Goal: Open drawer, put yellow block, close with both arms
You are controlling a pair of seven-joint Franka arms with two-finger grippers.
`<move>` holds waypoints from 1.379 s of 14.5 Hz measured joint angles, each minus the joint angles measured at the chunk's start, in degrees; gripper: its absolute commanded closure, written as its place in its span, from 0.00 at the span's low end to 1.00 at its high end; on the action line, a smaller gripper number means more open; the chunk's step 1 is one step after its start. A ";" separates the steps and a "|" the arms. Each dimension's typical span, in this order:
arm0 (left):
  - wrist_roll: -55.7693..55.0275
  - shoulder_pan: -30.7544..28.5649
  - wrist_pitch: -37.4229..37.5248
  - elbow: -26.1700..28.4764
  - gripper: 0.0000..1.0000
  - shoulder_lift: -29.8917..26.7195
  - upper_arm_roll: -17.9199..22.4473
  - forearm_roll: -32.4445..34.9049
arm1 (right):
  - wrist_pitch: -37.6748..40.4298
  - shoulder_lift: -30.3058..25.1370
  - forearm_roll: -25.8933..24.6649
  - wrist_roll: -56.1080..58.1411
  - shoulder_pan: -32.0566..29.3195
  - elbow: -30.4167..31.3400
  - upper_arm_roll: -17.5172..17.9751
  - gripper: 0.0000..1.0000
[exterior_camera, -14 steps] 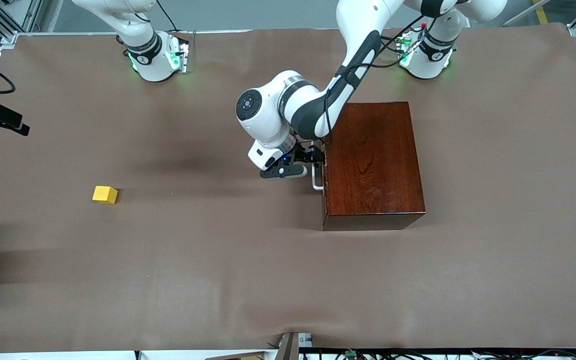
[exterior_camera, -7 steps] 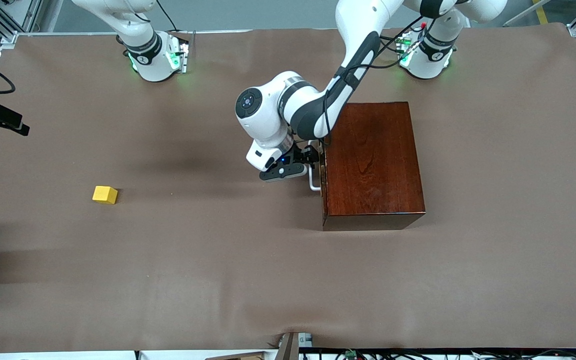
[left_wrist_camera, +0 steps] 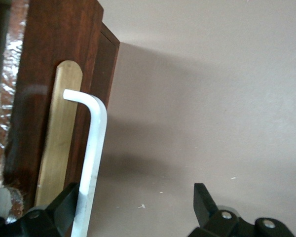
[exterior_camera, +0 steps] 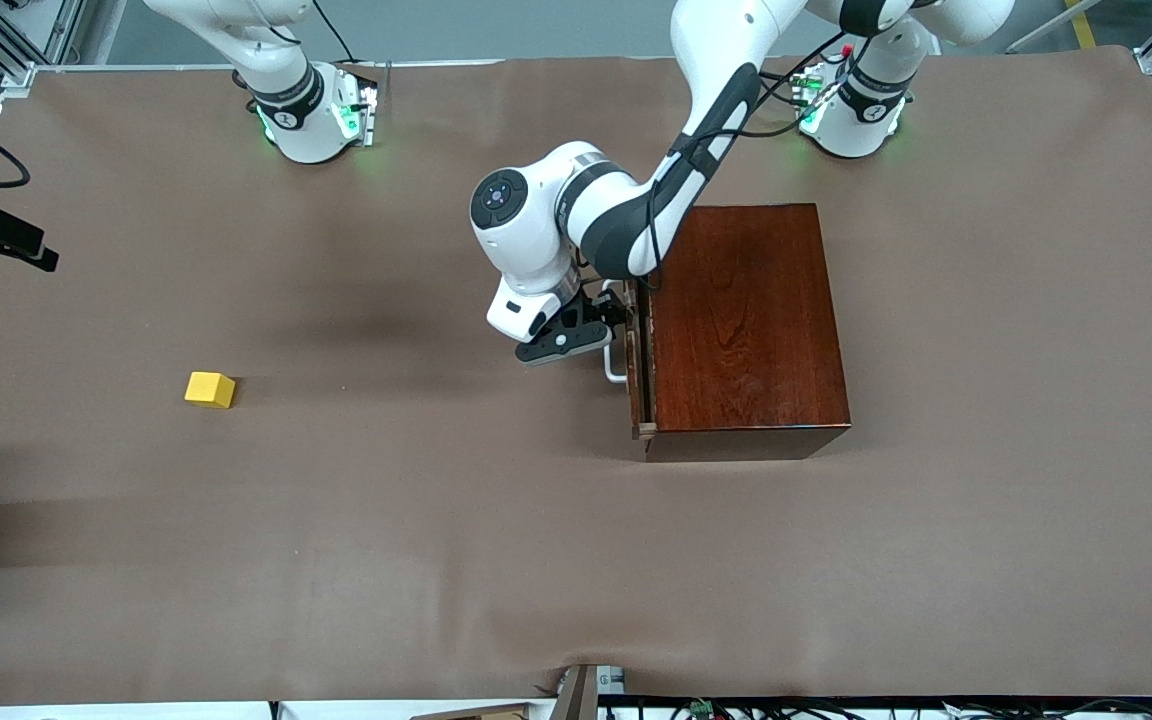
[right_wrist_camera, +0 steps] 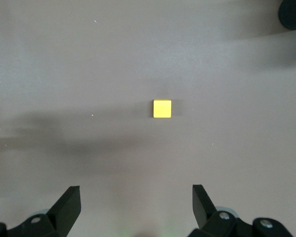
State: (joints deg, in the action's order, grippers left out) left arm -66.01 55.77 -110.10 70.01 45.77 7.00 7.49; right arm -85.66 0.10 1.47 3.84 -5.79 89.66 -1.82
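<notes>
Drawer [exterior_camera: 638,380] of the glossy dark mahogany-coloured wooden box [exterior_camera: 746,330], with its dark reddish-brown front and white U-shaped handle [exterior_camera: 616,362], now stands out a narrow crack from the box, toward the right arm's end of the worktop. A second ago the front sat flush with the box face, so I judge the opening pull has just begun.

My left gripper [exterior_camera: 604,318] is at the handle. In its wrist view the jaws stand wide apart, one finger [left_wrist_camera: 64,207] touching the white bar [left_wrist_camera: 91,163], the other well clear. I read this as hooking the bar, not pinching it: a sideways drag needs no squeeze.

Compared with the earlier frame, the left gripper and handle have shifted together away from the box; the box itself has not moved.

Small plain yellow cube [exterior_camera: 209,389] lies on the brown worktop [exterior_camera: 436,560] well apart from the box, toward the right arm's end, unmoved. The right arm waits; its gripper [right_wrist_camera: 136,207], jaws fully wide and empty, hangs over the cube [right_wrist_camera: 162,108], presumably staged for pickup.
</notes>
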 measured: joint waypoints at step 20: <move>-7.69 1.01 -13.62 -0.05 0.00 0.92 -2.68 -0.65 | -0.05 1.35 0.00 0.02 -0.37 -0.03 0.38 0.00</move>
State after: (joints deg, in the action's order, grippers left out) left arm -73.69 56.78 -123.72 69.96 46.68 4.32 6.84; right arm -85.71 1.45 1.47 3.86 -6.16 89.63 -1.45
